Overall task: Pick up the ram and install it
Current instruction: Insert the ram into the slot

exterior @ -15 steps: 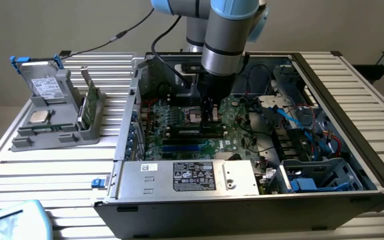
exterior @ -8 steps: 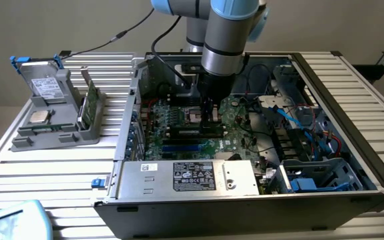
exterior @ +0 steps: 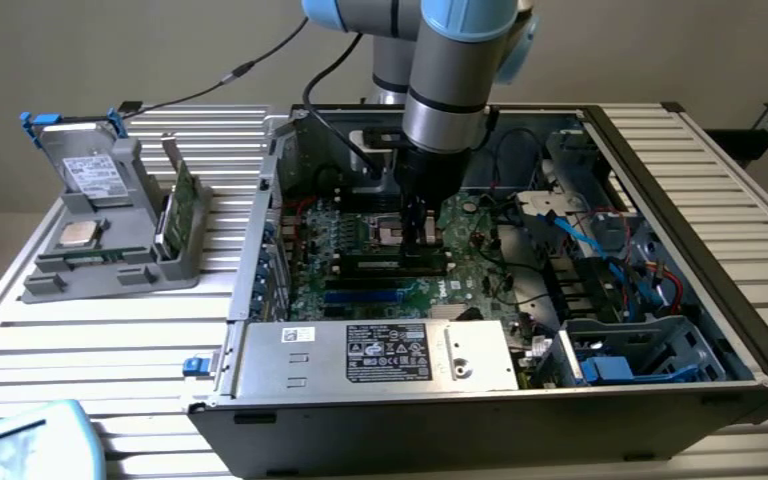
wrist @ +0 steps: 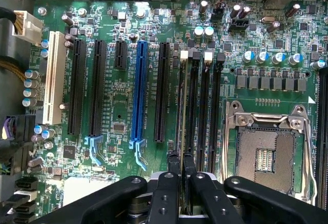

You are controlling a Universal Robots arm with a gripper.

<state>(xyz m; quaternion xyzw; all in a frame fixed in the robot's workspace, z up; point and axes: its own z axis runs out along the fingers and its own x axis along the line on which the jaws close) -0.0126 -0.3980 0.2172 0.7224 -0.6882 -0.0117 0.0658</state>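
Observation:
My gripper (exterior: pixel 420 238) reaches down into the open computer case (exterior: pixel 257 240), over the motherboard's memory slots (wrist: pixel 202 106). Its two black fingers (wrist: pixel 166 183) stand nearly together, shut on the ram (wrist: pixel 182 106). The ram shows edge-on as a thin green-yellow strip running away from the fingertips. It lies along the outermost memory slot, the one beside the black expansion slot (wrist: pixel 162 90) and with a white latch (wrist: pixel 184 55) at its far end. How deep the ram sits in that slot I cannot tell. My gripper (wrist: pixel 181 168) hides the near end of the ram.
The open CPU socket (wrist: pixel 264 155) lies beside the memory slots, and a blue expansion slot (wrist: pixel 138 90) and a white one (wrist: pixel 55 83) lie on their other side. A grey power supply (exterior: pixel 371 350) fills the case front. A grey holder (exterior: pixel 104 270) with a green card (exterior: pixel 177 205) stands at the exterior view's left.

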